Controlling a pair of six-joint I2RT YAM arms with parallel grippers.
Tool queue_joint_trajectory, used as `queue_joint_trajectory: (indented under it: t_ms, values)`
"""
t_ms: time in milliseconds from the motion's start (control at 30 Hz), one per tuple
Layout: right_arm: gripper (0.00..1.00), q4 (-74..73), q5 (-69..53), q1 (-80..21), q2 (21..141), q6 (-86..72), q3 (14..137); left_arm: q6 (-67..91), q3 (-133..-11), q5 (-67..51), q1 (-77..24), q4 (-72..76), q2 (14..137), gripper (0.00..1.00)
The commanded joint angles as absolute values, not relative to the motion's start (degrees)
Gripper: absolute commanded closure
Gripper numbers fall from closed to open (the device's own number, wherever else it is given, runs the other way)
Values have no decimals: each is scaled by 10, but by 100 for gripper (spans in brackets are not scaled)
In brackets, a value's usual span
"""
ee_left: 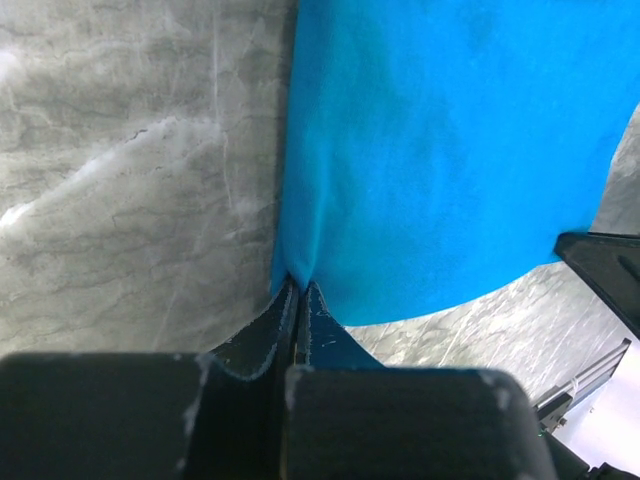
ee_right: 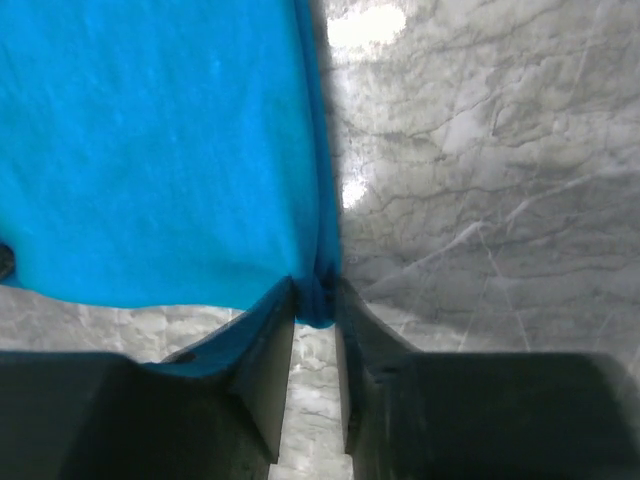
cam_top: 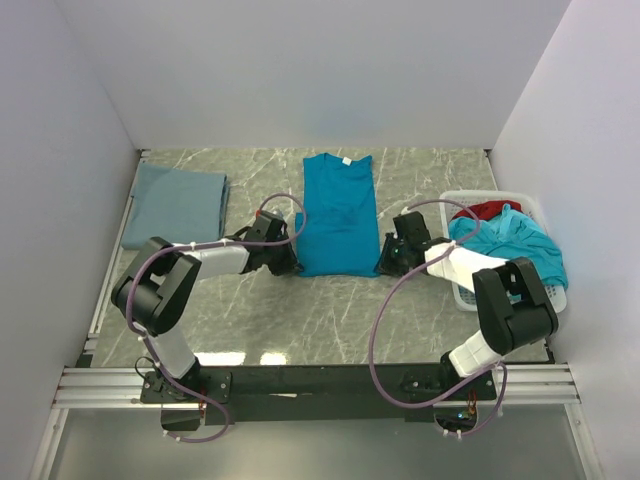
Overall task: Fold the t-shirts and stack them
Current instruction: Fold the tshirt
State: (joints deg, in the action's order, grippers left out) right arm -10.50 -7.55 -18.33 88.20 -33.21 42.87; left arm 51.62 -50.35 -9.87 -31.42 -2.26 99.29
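Grey marbled bench (cam_top: 300,320) fills the floor of a white-walled booth, and a teal t-shirt (cam_top: 338,215) lies flat at the centre of the top view, sides folded in to a long narrow strip, collar toward the upper edge of the frame. The left hand (cam_top: 292,266) sits at the strip's lower left corner; in its wrist view the fingers are pressed together on the fabric's edge, pinching a small fold. The right hand (cam_top: 385,265) sits at the lower right corner, narrowed around the hem, with a bunch of teal cloth filling the gap between its fingers. At the upper left a grey-blue t-shirt (cam_top: 175,203) lies folded, well apart from both hands. At the right a white basket (cam_top: 466,296) holds a crumpled teal t-shirt (cam_top: 515,240) and a red t-shirt (cam_top: 490,209).
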Motion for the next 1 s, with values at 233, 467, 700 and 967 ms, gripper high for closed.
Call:
queue_joint_trajectory:
  t_ms: [233,467,700,967]
  values:
    - [100,-94,-183,-192,783,-337,352,520,-392,-91,-324,29,900,99]
    - [100,-182,-185,-263,624,-354,257,563,-275,-45,-365,-38,724,99]
    - [100,-314,-220,-352,407,-414,239,620,-249,-5,-466,-206,497,99]
    - [100,-325,-173,-350,305,-397,311,571,-326,-18,-473,-206,500,99]
